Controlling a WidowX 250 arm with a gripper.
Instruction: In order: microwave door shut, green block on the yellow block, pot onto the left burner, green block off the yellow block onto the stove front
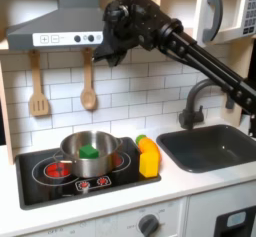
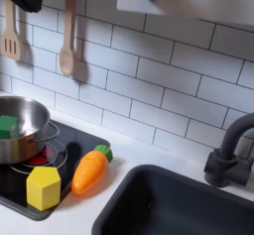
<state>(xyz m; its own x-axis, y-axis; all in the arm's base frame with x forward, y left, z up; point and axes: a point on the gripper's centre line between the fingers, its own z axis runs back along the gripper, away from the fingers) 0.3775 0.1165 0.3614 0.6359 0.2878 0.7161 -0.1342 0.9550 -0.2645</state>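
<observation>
green block (image 1: 89, 152) in pot (image 1: 70, 142) | yellow block (image 2: 43, 188) beside (carrot adjacent) | jaws' grip: cannot tell

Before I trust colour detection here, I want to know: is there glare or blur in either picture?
In the first exterior view, the pot shows bright reflections on its steel wall and the whole picture is soft; in the second exterior view, the glossy cooktop mirrors light, while the yellow block and green block read clearly.

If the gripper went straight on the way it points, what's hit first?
Likely the hanging wooden spoon or the tiles beside it: the gripper points toward the first exterior view's left and down, from just below the hood. Depth is unclear, so it may pass in front.
</observation>
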